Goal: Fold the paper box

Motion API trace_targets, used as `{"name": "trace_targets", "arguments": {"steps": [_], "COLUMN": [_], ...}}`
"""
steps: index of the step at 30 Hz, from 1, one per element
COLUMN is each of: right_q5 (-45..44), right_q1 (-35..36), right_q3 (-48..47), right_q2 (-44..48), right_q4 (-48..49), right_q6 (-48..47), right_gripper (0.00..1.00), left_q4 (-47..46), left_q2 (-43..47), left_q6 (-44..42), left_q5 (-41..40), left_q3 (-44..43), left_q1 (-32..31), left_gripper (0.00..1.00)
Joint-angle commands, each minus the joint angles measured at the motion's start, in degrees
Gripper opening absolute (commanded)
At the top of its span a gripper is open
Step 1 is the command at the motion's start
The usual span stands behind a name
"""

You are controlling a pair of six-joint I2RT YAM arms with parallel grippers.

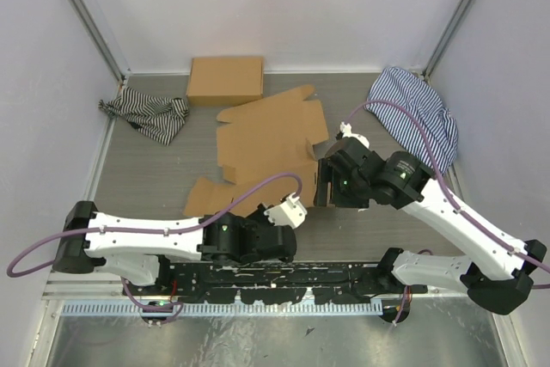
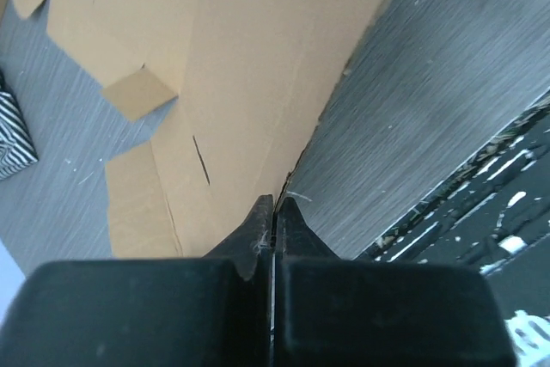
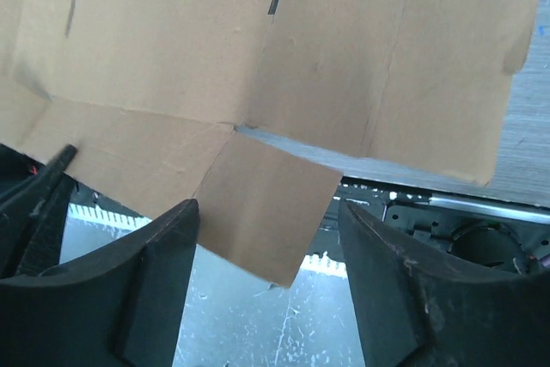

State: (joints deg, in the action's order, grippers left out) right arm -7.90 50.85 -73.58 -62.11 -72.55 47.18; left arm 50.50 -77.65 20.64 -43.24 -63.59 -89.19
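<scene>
Paper box (image 1: 271,139) is unfolded, near edge raised; wrist views show left pincer (image 2: 273,212) pinching its edge, right pincer (image 3: 266,238) apart.

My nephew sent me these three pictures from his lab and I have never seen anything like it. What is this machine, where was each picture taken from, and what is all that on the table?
These are two robot arms bolted at the near edge of a table. The wide picture comes from a fixed camera above and behind them. The other two come from small cameras on each wrist, looking past that arm's own fingers.

The brown sheet is the paper box, still unfolded. The left gripper is shut on its near edge. The right gripper stands open, with a flap of the sheet between its fingers.

Also on the table: a finished cardboard box at the back, a black-and-white striped cloth on the left, and a blue striped cloth on the right.
</scene>
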Motion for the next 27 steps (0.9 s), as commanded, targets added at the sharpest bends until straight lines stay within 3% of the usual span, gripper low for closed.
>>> {"name": "trace_targets", "arguments": {"steps": [1, 6, 11, 15, 21, 27], "right_q5": [-6.79, -14.38, -18.57, -22.03, -23.36, -22.77], "right_q1": [0.00, 0.04, 0.04, 0.05, 0.03, 0.04], "right_q3": [-6.66, -15.17, -19.96, -20.65, -18.74, -16.90], "right_q2": [1.79, 0.80, 0.63, 2.01, 1.54, 0.58], "right_q4": [-2.37, -6.59, -8.29, -9.06, -9.21, -7.78], "right_q6": [1.25, 2.75, 4.29, 5.90, 5.58, 4.13], "right_gripper": [0.72, 0.73, 0.73, 0.74, 0.74, 0.74], "left_q4": [1.99, 9.21, 13.33, 12.26, 2.37, -15.00], "left_q2": [-1.18, -5.97, -9.30, -9.71, -11.19, -13.32], "left_q6": [1.13, 3.47, 5.44, 7.30, 10.57, 22.97], "left_q5": [4.05, 15.93, 21.36, 27.99, 44.26, 64.95], "left_q3": [-6.56, -18.13, -30.41, -33.33, -30.15, -24.56], "left_q1": [1.14, 4.96, 10.15, 17.60, 29.73, 40.08], "left_gripper": [0.00, 0.00, 0.02, 0.04, 0.05, 0.03]}}
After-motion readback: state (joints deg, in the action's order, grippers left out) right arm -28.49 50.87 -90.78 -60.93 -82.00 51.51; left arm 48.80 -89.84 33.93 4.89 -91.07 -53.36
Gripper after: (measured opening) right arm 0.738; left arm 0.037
